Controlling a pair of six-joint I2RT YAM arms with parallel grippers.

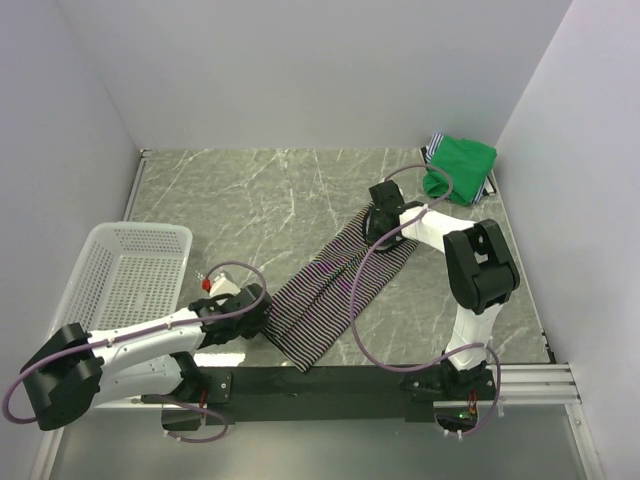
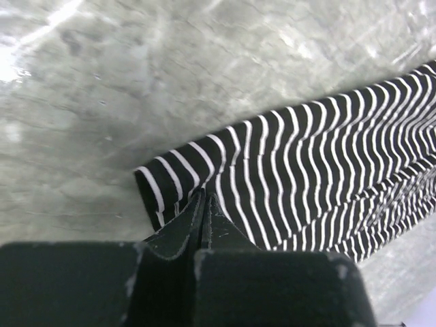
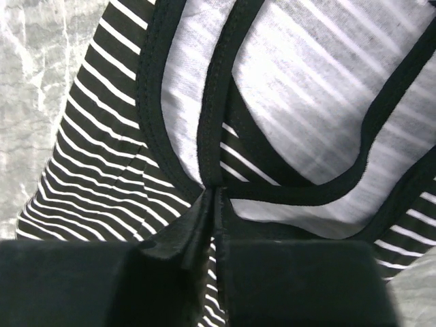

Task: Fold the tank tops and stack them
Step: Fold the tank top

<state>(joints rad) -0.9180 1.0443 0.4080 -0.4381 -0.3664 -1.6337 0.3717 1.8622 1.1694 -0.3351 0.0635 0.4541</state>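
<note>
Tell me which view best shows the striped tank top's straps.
Right wrist: the dark-edged straps fill the frame, pinched by the right gripper. Top external shows the whole striped tank top, straps indistinct. Left wrist shows only a striped corner.

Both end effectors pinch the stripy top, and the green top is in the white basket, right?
No. The green top lies at the table's far right corner, not in the white basket; the top external view shows it. The rest is right.

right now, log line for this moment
left pincer: shut on striped tank top hem | right pincer: shut on its strap end | green tank top: far right corner
</note>
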